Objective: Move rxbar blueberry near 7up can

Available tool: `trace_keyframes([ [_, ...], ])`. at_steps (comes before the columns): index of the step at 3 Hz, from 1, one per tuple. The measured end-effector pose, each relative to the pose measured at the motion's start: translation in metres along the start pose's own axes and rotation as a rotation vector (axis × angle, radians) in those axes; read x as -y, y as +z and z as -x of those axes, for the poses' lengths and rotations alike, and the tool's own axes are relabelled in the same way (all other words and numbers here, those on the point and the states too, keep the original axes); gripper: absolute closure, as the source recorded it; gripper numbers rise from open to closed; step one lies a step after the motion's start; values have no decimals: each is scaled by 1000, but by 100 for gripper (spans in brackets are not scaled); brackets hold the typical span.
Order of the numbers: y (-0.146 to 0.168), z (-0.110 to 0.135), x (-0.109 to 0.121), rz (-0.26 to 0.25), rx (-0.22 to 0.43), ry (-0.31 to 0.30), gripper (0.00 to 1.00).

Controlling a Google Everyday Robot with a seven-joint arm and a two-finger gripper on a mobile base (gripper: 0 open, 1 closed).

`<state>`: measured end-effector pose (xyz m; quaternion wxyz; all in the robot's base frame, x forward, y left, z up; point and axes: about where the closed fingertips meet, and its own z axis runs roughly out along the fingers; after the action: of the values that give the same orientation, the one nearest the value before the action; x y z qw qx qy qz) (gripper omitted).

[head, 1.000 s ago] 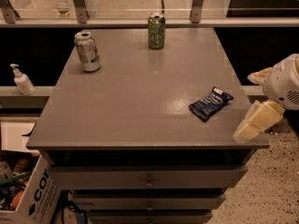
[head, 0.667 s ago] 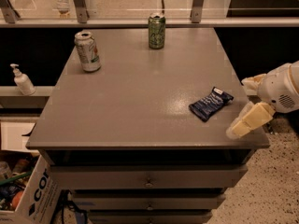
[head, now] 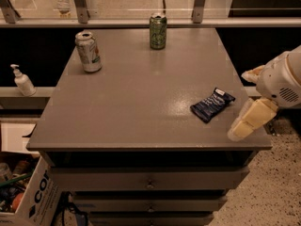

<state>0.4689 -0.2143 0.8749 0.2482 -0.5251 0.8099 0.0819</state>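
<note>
The rxbar blueberry (head: 212,104), a flat dark-blue wrapper with white lettering, lies on the grey table (head: 141,98) near its right front part. The 7up can (head: 88,51), silvery-white with green markings and a dented body, stands upright at the table's back left. My gripper (head: 240,104) is at the table's right edge, just right of the bar and apart from it. It is open and empty, with one cream finger (head: 248,121) over the front right corner and the other finger (head: 251,73) further back.
An all dark-green can (head: 158,31) stands at the back middle of the table. A soap dispenser (head: 22,81) sits on a ledge to the left. A cardboard box (head: 28,197) with clutter stands on the floor at the lower left. Drawers are below the tabletop.
My gripper has barely moved and is still at the table's right edge. The bar and both cans have not moved.
</note>
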Motion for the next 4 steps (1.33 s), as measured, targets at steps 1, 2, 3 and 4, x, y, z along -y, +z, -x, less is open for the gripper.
trace_keyframes([
  [1, -11, -3, 0, -16, -32, -1, 0],
  [2, 12, -4, 20, -35, 48, 31, 0],
  [3, 12, -4, 20, -35, 48, 31, 0],
  [4, 22, -5, 27, -9, 79, 54, 0],
])
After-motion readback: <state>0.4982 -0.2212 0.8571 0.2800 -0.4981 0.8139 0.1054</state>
